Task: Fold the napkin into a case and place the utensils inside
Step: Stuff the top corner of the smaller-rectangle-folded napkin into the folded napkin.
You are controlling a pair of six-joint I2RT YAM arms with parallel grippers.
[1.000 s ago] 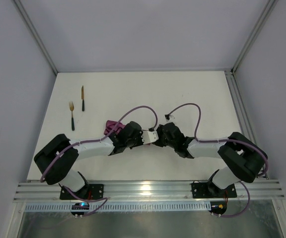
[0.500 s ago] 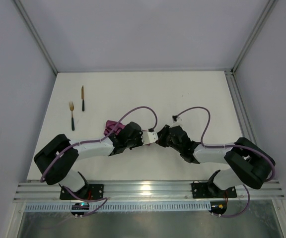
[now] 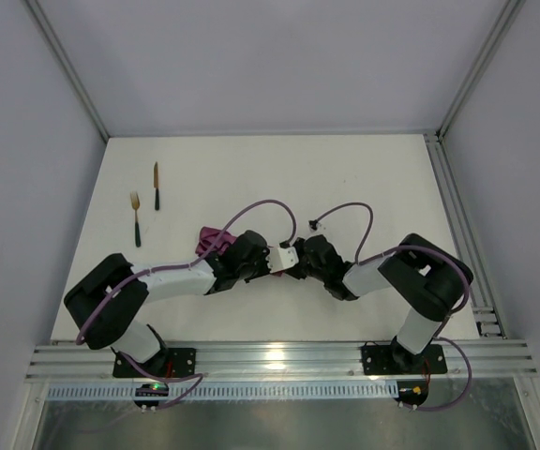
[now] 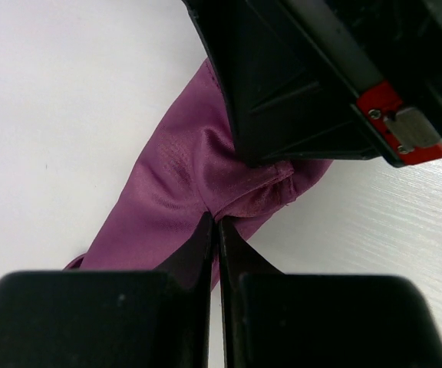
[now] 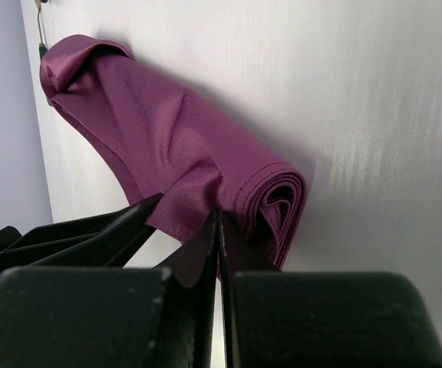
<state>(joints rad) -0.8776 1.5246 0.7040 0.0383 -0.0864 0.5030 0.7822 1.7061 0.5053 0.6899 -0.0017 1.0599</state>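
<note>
the left end effector [image 4: 214, 224] and right end effector [image 5: 218, 220] each pinch the rumpled magenta-purple cloth napkin [image 5: 144, 123]; the small gold fork [image 3: 136, 217] and small gold knife [image 3: 157, 185] lie well apart from it on the white tabletop [image 3: 364, 178].

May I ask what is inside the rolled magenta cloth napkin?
Only coiled layers of the magenta cloth napkin show at its open end; deeper inside is covered. The gold fork and gold knife lie outside.

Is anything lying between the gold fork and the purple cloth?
No. The top view shows only bare table between the fork and the napkin.
</note>
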